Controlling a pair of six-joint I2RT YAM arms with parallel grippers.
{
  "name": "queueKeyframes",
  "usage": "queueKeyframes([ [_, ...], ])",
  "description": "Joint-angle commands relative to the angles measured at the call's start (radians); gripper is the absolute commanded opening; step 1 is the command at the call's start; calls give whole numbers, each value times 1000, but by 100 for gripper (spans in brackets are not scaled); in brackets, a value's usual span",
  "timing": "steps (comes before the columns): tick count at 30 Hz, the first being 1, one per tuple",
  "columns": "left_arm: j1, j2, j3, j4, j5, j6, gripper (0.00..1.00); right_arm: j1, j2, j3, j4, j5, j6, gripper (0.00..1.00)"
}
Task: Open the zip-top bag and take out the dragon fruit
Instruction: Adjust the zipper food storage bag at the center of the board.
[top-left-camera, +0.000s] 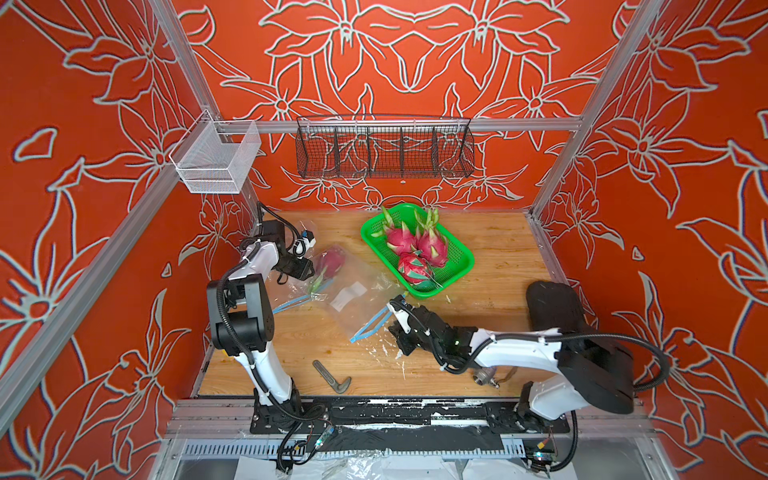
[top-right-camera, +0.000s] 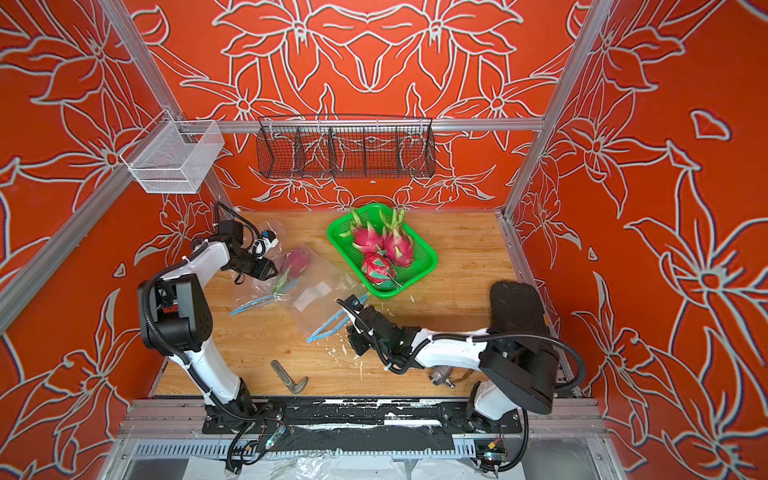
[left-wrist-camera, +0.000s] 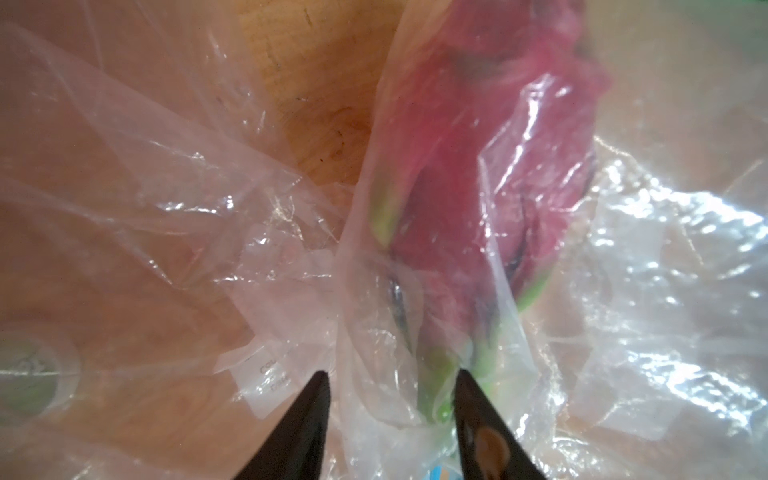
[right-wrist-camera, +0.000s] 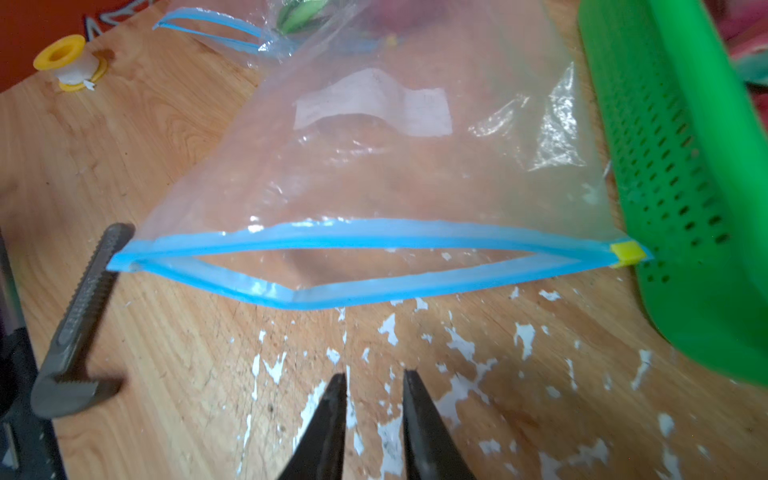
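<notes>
A pink dragon fruit (top-left-camera: 330, 259) (left-wrist-camera: 478, 166) lies inside a crumpled clear zip-top bag (top-left-camera: 341, 266) (left-wrist-camera: 540, 124) at the left of the table. This bag's blue zip (top-left-camera: 291, 303) points toward the front left. My left gripper (top-left-camera: 309, 270) (left-wrist-camera: 390, 374) is open, its jaws either side of the bag's plastic and the fruit's green tip. A second clear bag (top-left-camera: 357, 299) (right-wrist-camera: 374, 166) lies empty, its blue zip mouth (right-wrist-camera: 374, 266) gaping. My right gripper (top-left-camera: 394, 330) (right-wrist-camera: 374, 374) hovers just short of that mouth, jaws a narrow gap apart with nothing between them.
A green basket (top-left-camera: 461, 266) (right-wrist-camera: 685, 166) with three dragon fruits stands right of the bags. A grey wrench (top-left-camera: 330, 376) and a metal fitting (top-left-camera: 484, 378) lie near the front edge. A yellow spool (right-wrist-camera: 68, 58) sits far left. A black pad (top-left-camera: 552, 307) is at the right.
</notes>
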Motion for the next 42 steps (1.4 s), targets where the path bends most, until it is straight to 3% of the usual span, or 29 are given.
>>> queueKeyframes([
  [1, -2, -15, 38, -31, 15, -7, 56, 5, 96, 33, 204, 23, 26, 27],
  [12, -42, 88, 110, -35, -56, -9, 57, -36, 409, 184, 562, 91, -2, 37],
  [27, -68, 145, 63, -10, -73, 38, 49, -53, 703, 596, 416, 7, -29, 52],
  [31, -77, 130, 42, -14, -32, 44, 39, -50, 752, 676, 363, 11, -20, 53],
  [35, -77, 100, 37, -49, 18, 51, 20, -50, 749, 658, 353, 30, -23, 45],
  [37, -71, 69, 28, -60, 40, 67, 0, -51, 721, 587, 382, 51, -35, 34],
  [42, -63, 4, 28, -84, 48, 72, 0, -49, 656, 395, 468, 93, -24, 21],
])
